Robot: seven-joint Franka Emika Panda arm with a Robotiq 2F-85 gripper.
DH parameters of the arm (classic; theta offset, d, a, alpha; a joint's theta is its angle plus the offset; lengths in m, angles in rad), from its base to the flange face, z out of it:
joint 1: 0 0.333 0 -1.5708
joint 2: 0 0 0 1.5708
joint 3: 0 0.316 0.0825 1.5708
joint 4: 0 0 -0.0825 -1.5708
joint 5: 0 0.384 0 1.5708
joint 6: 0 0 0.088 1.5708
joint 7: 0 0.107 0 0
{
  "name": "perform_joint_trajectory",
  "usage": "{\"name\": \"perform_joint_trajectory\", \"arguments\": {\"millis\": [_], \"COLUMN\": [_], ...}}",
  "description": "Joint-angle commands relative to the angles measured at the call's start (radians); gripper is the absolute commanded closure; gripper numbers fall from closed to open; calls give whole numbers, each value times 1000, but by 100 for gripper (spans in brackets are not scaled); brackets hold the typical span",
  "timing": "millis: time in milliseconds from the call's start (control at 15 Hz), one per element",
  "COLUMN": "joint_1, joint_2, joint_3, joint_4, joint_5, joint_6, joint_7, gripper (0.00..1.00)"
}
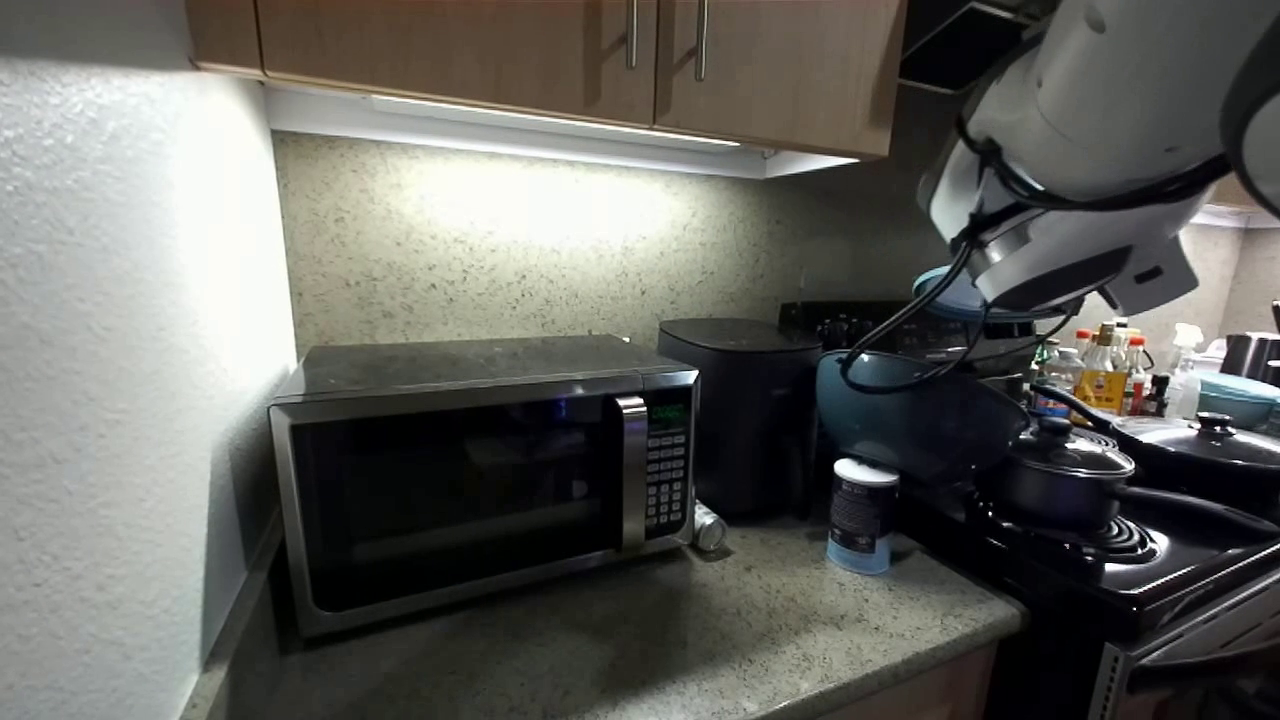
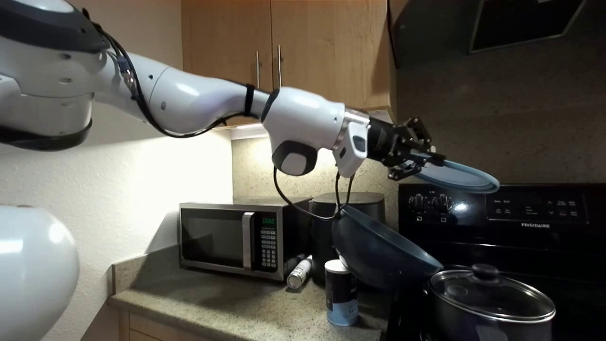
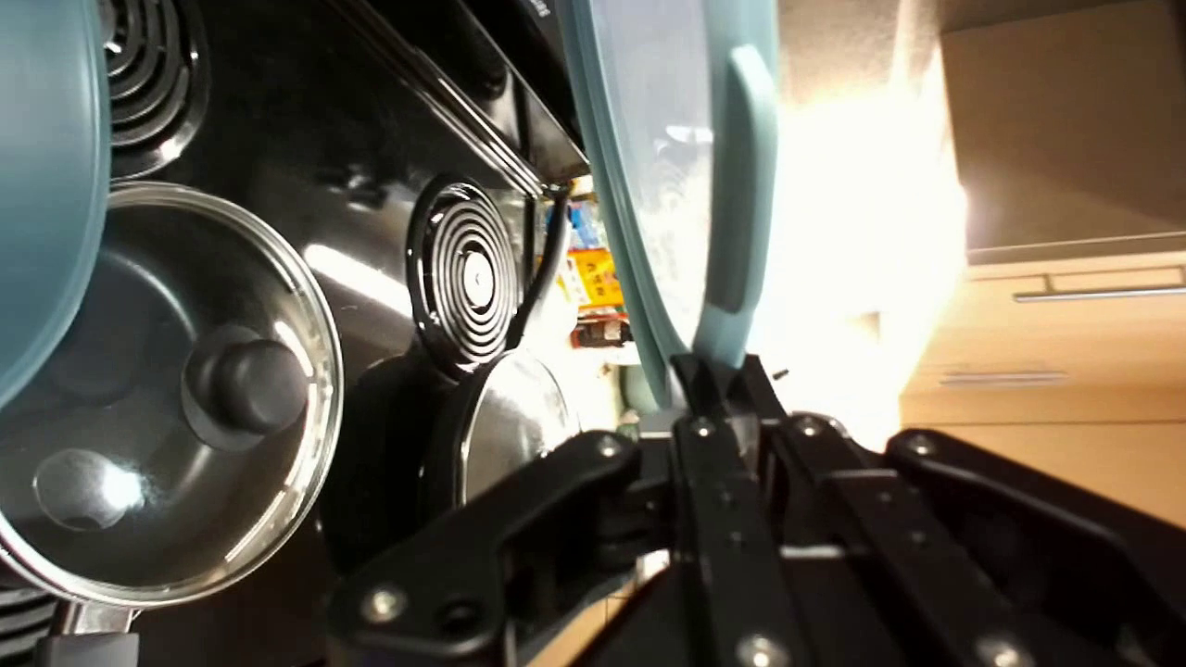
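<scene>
Honestly, that blue-rimmed lid (image 2: 458, 177), up higher than the tilted bowl (image 2: 383, 253), looks like light, bendy, maybe slick plastic, so grab the rim, where the gripper (image 3: 721, 375) has its fingers pinched nearly closed on it.

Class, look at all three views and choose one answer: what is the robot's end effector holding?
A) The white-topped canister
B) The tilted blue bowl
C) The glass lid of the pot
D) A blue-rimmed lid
D: the wrist view shows the blue-rimmed lid with its edge pinched in the end effector.
</scene>
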Motion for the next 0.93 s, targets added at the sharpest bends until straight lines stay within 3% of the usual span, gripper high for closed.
{"name": "perform_joint_trajectory", "arguments": {"millis": [0,133,200,267,467,867], "joint_1": [-68,-148,-169,-189,-268,-233], "joint_2": [-18,-24,-155,-182,-269,-488], "joint_3": [-63,-54,-6,-2,104,259], "joint_4": [-17,1,30,46,122,176], "joint_5": [25,6,-19,-23,-79,-502], "joint_6": [-286,-408,-356,-398,-403,-263], "joint_7": [-173,-273,-380,-439,-543,-585], "gripper": [93,93,93,93,93,94]}}
